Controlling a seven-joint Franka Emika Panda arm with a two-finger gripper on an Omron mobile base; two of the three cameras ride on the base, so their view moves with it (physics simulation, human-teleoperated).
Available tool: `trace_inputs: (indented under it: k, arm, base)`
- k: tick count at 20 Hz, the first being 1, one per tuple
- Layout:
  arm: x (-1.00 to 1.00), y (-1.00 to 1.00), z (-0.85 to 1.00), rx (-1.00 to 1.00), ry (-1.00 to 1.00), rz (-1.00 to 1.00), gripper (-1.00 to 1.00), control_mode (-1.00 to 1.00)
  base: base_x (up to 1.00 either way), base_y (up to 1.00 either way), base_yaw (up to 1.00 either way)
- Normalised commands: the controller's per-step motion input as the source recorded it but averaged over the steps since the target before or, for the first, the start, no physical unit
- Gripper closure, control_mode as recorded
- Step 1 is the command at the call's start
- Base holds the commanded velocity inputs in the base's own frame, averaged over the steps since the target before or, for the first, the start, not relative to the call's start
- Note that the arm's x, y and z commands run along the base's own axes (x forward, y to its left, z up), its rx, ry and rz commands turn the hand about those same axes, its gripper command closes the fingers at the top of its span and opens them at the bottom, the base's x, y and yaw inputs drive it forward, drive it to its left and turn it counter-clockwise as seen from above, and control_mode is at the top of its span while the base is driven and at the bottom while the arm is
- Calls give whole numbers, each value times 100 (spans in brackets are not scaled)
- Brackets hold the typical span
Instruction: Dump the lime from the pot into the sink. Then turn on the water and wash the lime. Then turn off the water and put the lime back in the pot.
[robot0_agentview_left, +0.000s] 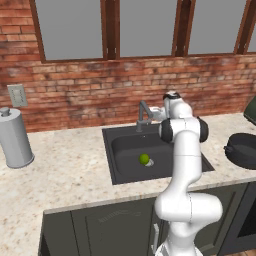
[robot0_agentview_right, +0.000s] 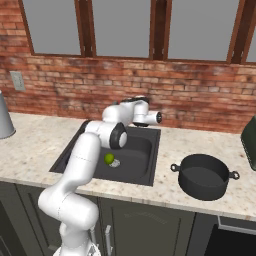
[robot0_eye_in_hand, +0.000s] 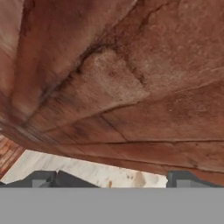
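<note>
The lime (robot0_agentview_left: 144, 159) (robot0_agentview_right: 109, 158) lies on the floor of the black sink (robot0_agentview_left: 125, 145) (robot0_agentview_right: 140, 150), right beside the silver drain (robot0_agentview_right: 116, 163). The pot (robot0_agentview_right: 204, 176) (robot0_agentview_left: 244, 150) stands upright on the counter to the right of the sink, with nothing visible inside it. My gripper (robot0_eye_in_hand: 113, 179) is open and holds nothing; it points at the brick wall from very close. The hand (robot0_agentview_left: 156, 113) hovers at the back of the sink, just right of the grey faucet (robot0_agentview_left: 142, 116) and above the basin. No water is seen running.
A tall grey metal canister (robot0_agentview_left: 15, 140) stands on the counter far left, below a wall socket (robot0_agentview_left: 17, 95). The brick wall (robot0_agentview_right: 200, 100) and windows rise right behind the sink. A dark object (robot0_agentview_right: 250, 132) sits at the far right edge.
</note>
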Motion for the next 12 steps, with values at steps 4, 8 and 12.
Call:
trace_inputs:
  k: [4,8,12]
  arm:
    - [21,16,-35,0,0,0,100,-100]
    - [22,2,-36,0,0,0,100,-100]
    - [22,0,-33,0,0,0,100,-100]
  base:
    - [0,0,0]
    - [0,0,0]
    - [0,0,0]
